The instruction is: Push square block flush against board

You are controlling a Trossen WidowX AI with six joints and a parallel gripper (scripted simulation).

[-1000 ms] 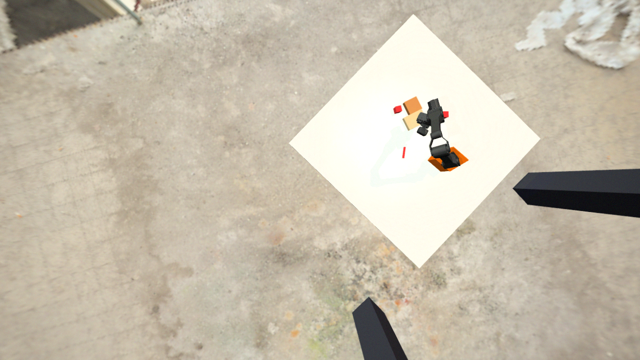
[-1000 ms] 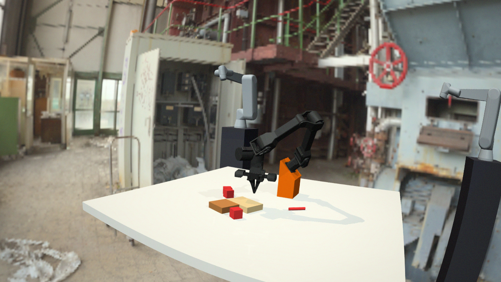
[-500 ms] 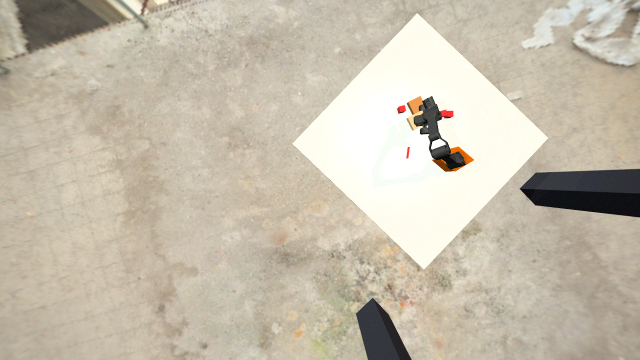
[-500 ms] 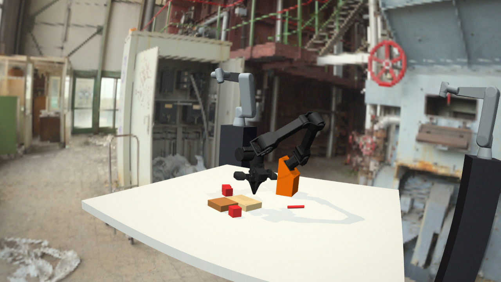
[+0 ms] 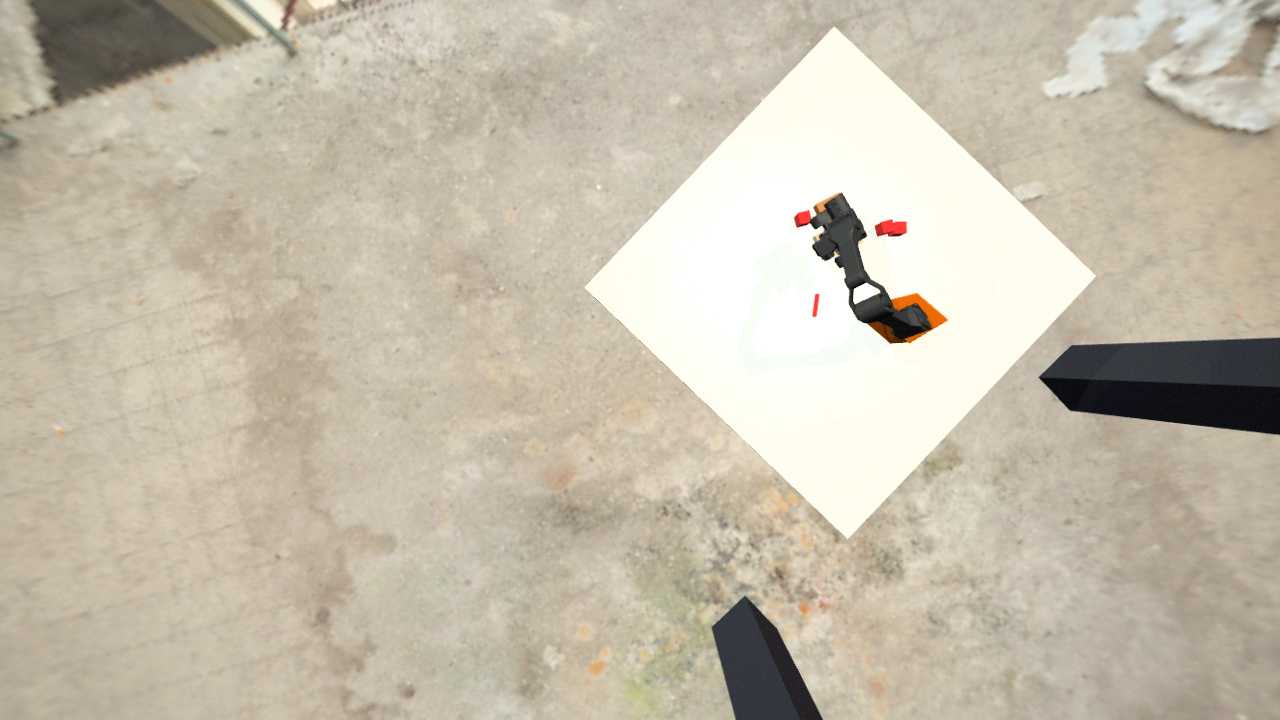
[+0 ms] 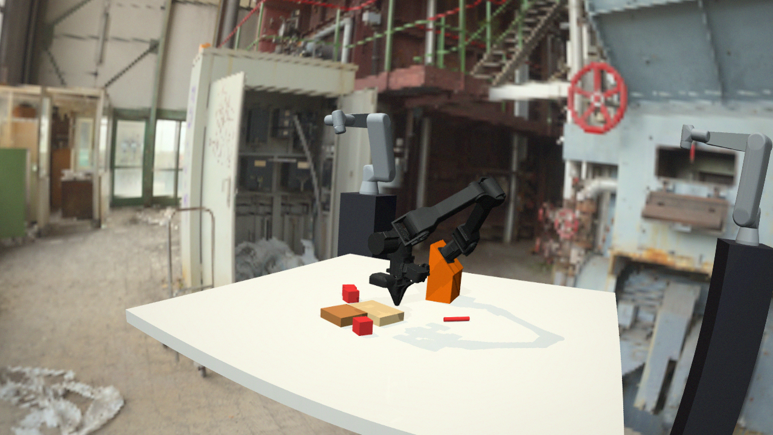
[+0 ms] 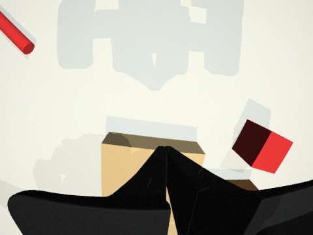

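A light tan square block [image 6: 376, 313] [image 7: 122, 166] lies flat on the white table [image 5: 805, 429] [image 6: 486, 378]. A darker brown board [image 6: 339, 315] [image 5: 831, 197] [image 7: 246, 184] lies side by side with it, touching. My gripper [image 6: 398, 302] [image 7: 163, 153] [image 5: 835, 214] is shut and empty. Its tips point down at the tan block's edge on the side away from the board, still raised above the table. In the overhead view the arm hides most of both parts. In the wrist view the fingers hide the near half of the block and most of the board.
Three red cubes [image 6: 350, 292] [image 6: 362, 325] [image 5: 802, 217] [image 5: 891, 227] lie around the pair; one shows in the wrist view [image 7: 263, 145]. A red stick [image 6: 456, 318] [image 5: 815, 304] [image 7: 17, 33] lies apart. The arm's orange base [image 6: 442, 273] stands behind.
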